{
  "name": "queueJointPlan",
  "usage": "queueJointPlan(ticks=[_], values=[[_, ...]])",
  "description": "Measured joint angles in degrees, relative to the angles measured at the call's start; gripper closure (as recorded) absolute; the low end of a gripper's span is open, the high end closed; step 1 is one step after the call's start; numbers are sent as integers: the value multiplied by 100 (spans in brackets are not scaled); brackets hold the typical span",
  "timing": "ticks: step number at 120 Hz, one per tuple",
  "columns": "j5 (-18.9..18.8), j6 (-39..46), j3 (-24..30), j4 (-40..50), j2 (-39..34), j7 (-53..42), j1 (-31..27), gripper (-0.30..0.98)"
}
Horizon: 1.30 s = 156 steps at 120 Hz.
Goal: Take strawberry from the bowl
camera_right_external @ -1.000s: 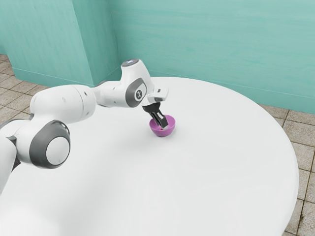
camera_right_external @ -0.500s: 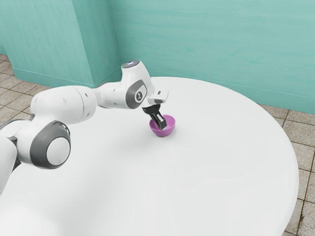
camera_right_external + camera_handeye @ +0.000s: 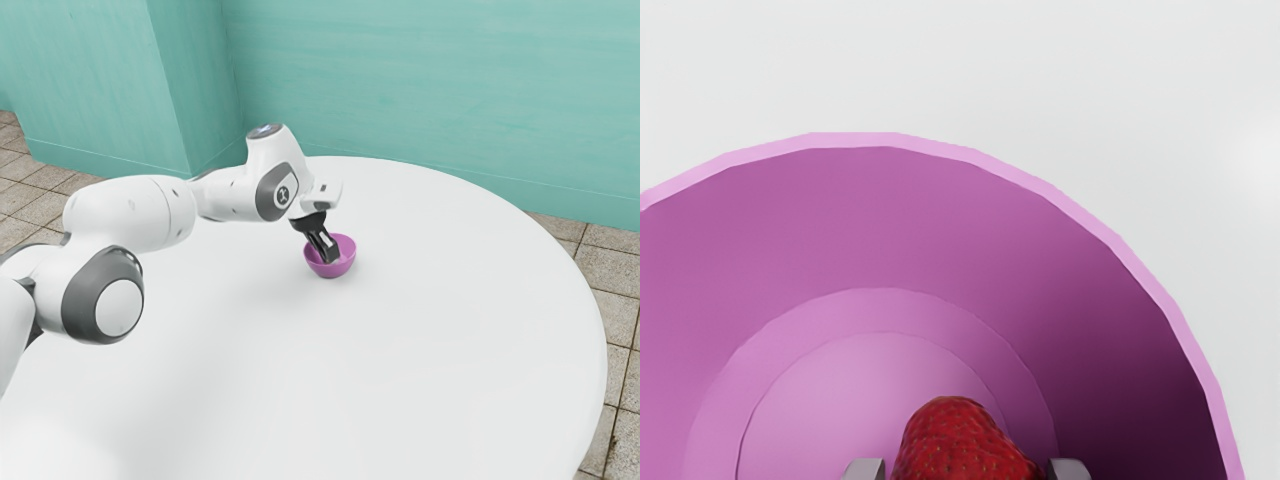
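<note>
The black gripper (image 3: 328,257) reaches down at a slant into the purple bowl (image 3: 335,269), its fingertips inside below the rim. In the wrist view, the red strawberry (image 3: 955,435) lies low in the bowl (image 3: 860,215), off to one side of its round base. My gripper (image 3: 967,470) has a grey fingertip against each side of the berry, shut on it. The berry's lower part is cut off at the picture's edge. From the side, the fingers and bowl wall hide the berry.
The bowl stands on a round white table (image 3: 440,330), whose curved edge runs along the exterior view's right. A teal wall (image 3: 420,90) rises behind it, and tiled floor surrounds the table.
The gripper's fingers have drawn together and shut on the strawberry. The arm has barely shifted, and the bowl has stayed in its spot.
</note>
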State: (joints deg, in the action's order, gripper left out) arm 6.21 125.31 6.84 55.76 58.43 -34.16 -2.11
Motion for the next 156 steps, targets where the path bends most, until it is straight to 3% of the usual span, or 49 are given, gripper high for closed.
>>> queueJointPlan(ticks=[43,61,80,109,135,145,156], values=[[-17,-83,-50,80,-469,42,100,60],[40,-166,-58,242,-829,98,739,60],[133,-209,-81,369,-725,223,1502,61],[274,-203,-173,607,-542,410,1659,61],[349,-212,-186,658,-593,480,1695,24],[304,-488,-519,790,-1406,578,1633,16],[119,-1169,-737,1758,-3271,884,820,10]])
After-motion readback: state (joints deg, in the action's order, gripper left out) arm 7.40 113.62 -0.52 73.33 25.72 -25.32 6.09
